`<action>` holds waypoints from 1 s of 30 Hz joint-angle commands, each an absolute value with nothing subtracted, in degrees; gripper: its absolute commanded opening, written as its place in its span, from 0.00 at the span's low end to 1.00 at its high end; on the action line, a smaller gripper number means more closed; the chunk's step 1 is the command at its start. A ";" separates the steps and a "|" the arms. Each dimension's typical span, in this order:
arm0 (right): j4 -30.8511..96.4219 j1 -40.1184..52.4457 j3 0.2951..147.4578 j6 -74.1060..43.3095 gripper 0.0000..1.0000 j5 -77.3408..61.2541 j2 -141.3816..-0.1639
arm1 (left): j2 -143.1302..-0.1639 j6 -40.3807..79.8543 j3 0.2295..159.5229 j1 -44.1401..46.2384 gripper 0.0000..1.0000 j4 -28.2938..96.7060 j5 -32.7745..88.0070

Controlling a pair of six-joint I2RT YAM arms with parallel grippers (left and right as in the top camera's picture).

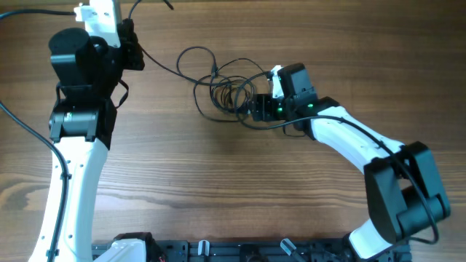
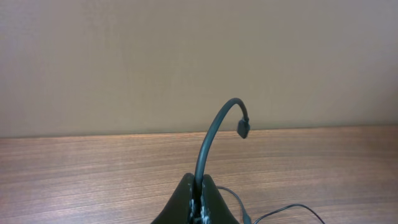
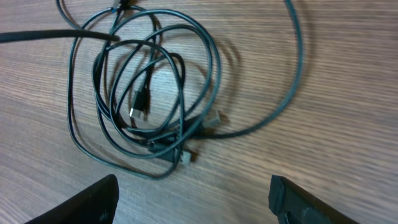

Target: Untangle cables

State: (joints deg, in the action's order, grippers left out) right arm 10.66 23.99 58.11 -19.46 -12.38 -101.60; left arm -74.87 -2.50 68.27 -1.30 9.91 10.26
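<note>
The cables (image 1: 226, 91) lie as a loose tangle of thin black loops in the middle of the table. In the right wrist view the coil (image 3: 149, 93) shows small plugs inside it and a white tip (image 3: 186, 158) at its near edge. My right gripper (image 1: 256, 108) (image 3: 193, 190) is open just beside the coil, low over the wood, with nothing between its fingers. My left gripper (image 1: 133, 40) (image 2: 200, 186) is shut on one cable end at the far left. That end arcs up from the jaws to a small black plug (image 2: 243, 127). A strand runs from there to the tangle.
Thicker black arm cables (image 1: 22, 124) trail over the left side of the table. A dark rail (image 1: 240, 251) runs along the front edge. Bare wood (image 1: 218, 182) lies in front of the tangle. A beige wall (image 2: 199, 56) stands behind the table.
</note>
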 commanded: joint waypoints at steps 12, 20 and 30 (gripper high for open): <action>3.27 28.12 58.06 -15.00 0.78 -11.62 -111.24 | -73.89 -2.79 69.12 -1.50 0.05 9.72 10.63; 1.56 28.12 58.06 -15.18 0.62 -12.05 -113.19 | -73.89 -2.79 69.12 -1.50 0.05 9.96 10.66; -6.24 29.47 58.06 -17.91 0.53 -10.44 -116.79 | -73.89 -2.79 69.12 -1.50 0.05 9.96 10.87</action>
